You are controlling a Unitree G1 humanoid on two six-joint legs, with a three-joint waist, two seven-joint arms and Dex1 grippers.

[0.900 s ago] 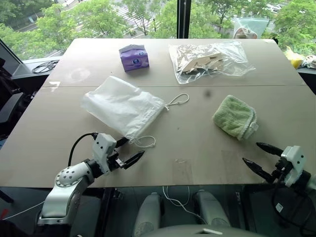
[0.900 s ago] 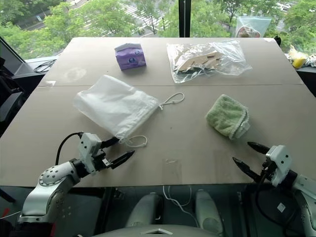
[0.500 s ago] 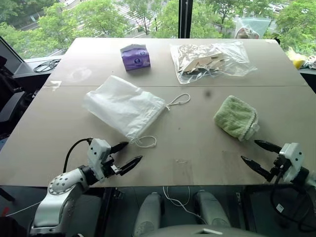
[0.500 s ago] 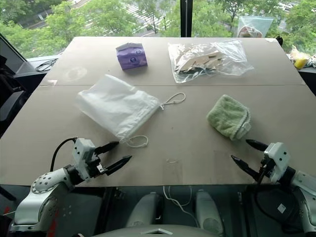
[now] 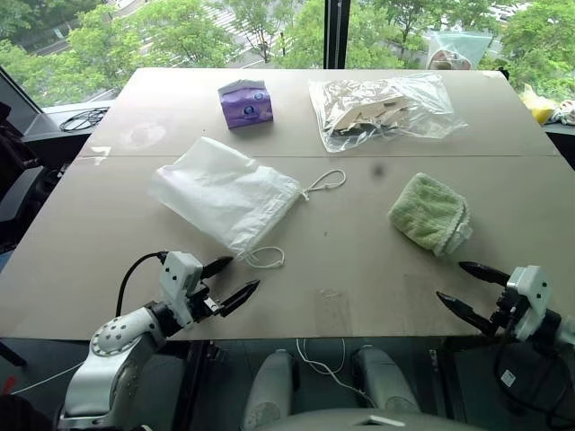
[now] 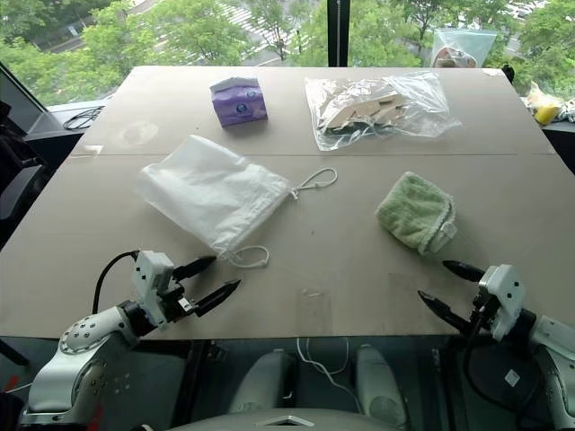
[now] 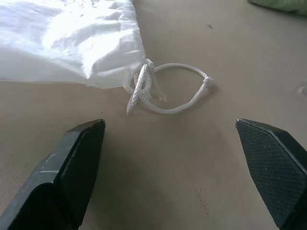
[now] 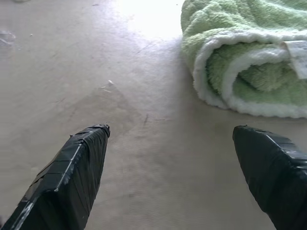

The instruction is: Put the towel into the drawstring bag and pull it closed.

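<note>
On the near half of the table (image 5: 359, 260), the folded green towel (image 5: 429, 213) lay well right of the drawstring bag (image 5: 225, 191), the two apart. I judged the towel soft, light and compressible, best pinched across its rolled edge beside the white tag (image 8: 296, 51). My right gripper (image 5: 472, 288) hovered near it, jaws spread and empty; my left gripper (image 5: 229, 280), equally spread, pointed at the bag's cord loop (image 7: 168, 93).

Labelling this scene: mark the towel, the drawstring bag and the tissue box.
towel (image 5: 428, 212), left eye view, middle of the green cloth.
drawstring bag (image 5: 222, 190), left eye view, middle of the white pouch.
tissue box (image 5: 245, 104), left eye view, purple front face.
</note>
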